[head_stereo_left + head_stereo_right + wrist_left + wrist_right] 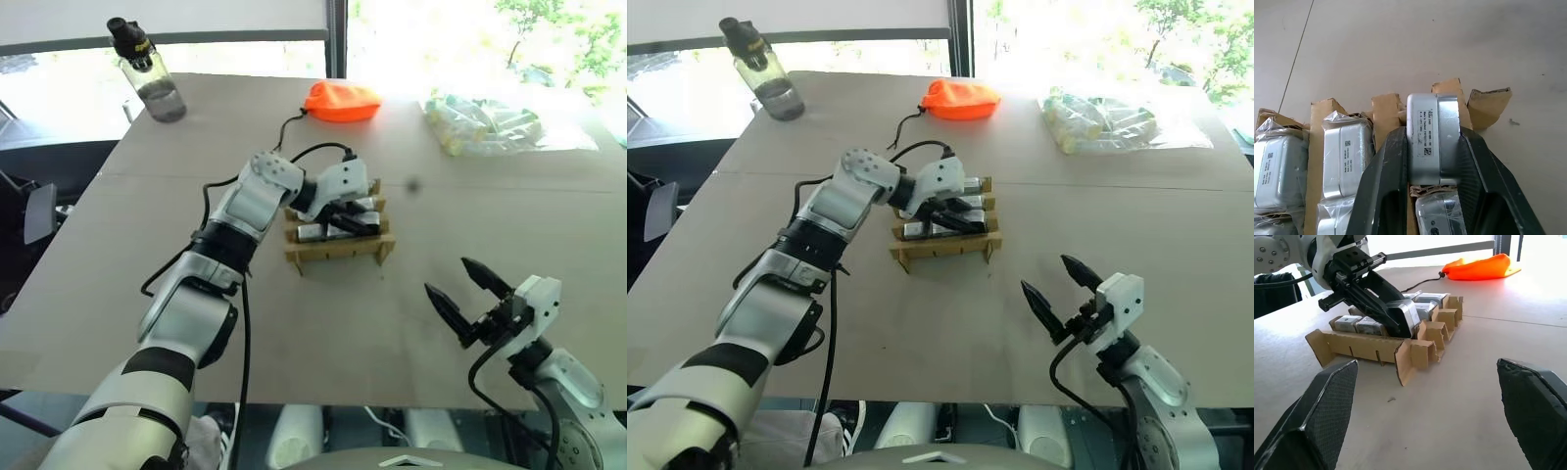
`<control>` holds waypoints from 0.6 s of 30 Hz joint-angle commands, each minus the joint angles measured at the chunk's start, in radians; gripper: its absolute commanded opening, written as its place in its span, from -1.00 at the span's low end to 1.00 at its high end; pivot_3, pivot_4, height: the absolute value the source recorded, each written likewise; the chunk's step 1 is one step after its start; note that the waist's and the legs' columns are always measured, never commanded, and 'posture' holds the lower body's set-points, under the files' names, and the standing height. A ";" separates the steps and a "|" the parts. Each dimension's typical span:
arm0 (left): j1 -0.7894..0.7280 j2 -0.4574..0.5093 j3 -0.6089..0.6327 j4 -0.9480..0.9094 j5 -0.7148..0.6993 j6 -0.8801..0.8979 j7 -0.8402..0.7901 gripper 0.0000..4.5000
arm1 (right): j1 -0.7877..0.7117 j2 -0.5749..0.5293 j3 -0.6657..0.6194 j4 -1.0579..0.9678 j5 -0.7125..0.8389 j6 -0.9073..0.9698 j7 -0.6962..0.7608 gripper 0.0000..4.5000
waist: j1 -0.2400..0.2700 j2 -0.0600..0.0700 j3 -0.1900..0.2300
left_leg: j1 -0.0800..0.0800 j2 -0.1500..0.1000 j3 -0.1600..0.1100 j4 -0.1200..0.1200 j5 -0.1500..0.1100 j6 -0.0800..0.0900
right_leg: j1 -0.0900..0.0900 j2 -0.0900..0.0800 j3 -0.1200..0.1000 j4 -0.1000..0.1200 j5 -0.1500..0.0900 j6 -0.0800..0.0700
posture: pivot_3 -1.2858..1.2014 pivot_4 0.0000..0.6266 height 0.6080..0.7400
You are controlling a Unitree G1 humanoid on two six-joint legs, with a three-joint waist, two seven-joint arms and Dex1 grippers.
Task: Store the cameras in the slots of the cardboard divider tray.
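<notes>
The cardboard divider tray (pixel 338 251) sits in the middle of the table, with several silver cameras (pixel 1347 156) wrapped in clear film standing in its slots. My left gripper (pixel 359 221) hangs over the tray's right end, pointing down and to the right. It is shut on a bare silver camera (pixel 1432 139), which is held upright at a slot beside the end wall (pixel 1488 105). The right wrist view shows that same camera (pixel 1406 316) low among the slats. My right gripper (pixel 447 274) is open and holds nothing, in front of and to the right of the tray.
An orange pouch (pixel 341 101) lies behind the tray. A water bottle (pixel 147 73) stands at the far left corner. At the far right lies a clear bag of small items (pixel 485 122). Bare tabletop stretches between the tray and the right gripper.
</notes>
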 commanded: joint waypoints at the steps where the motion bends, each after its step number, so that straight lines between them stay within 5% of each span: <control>1: 0.002 0.002 -0.009 0.011 0.031 0.011 0.015 -0.67 | 0.000 0.008 -0.019 -0.036 0.000 -0.024 0.004 1.00 | 0.000 0.000 0.000 | 0.000 0.000 0.000 0.000 0.000 0.000 | 0.000 0.000 0.000 0.000 0.000 0.000 | 0.03 -0.52 0.78; 11: -0.007 -0.024 -0.007 0.021 0.031 0.121 0.022 -0.67 | -0.017 0.007 0.002 -0.028 -0.048 -0.057 0.040 1.00 | 0.000 0.000 0.000 | 0.000 0.000 0.000 0.000 0.000 0.000 | 0.000 0.000 0.001 0.001 0.000 0.000 | 0.03 -0.52 0.78; 12: -0.007 -0.026 -0.005 0.022 0.027 0.125 0.019 -0.31 | -0.018 0.005 0.005 -0.025 -0.056 -0.061 0.045 1.00 | 0.000 0.000 0.000 | 0.000 0.000 0.000 0.000 0.000 0.000 | 0.000 0.000 0.000 0.001 0.000 0.000 | 0.03 -0.52 0.78; 15: -0.007 -0.033 0.003 0.018 0.017 0.135 0.018 0.12 | -0.013 -0.013 0.025 -0.011 -0.095 -0.089 0.081 1.00 | 0.000 0.000 -0.001 | 0.000 0.000 0.000 0.000 0.000 0.000 | 0.000 0.000 0.000 0.001 0.000 0.000 | 0.03 -0.52 0.78; 18: -0.006 -0.034 0.003 0.018 0.019 0.134 0.017 0.82 | -0.018 -0.011 0.029 -0.007 -0.095 -0.096 0.089 1.00 | 0.001 0.000 -0.001 | 0.000 0.000 0.000 0.000 0.000 0.000 | 0.000 0.000 0.000 0.001 0.000 0.000 | 0.03 -0.52 0.78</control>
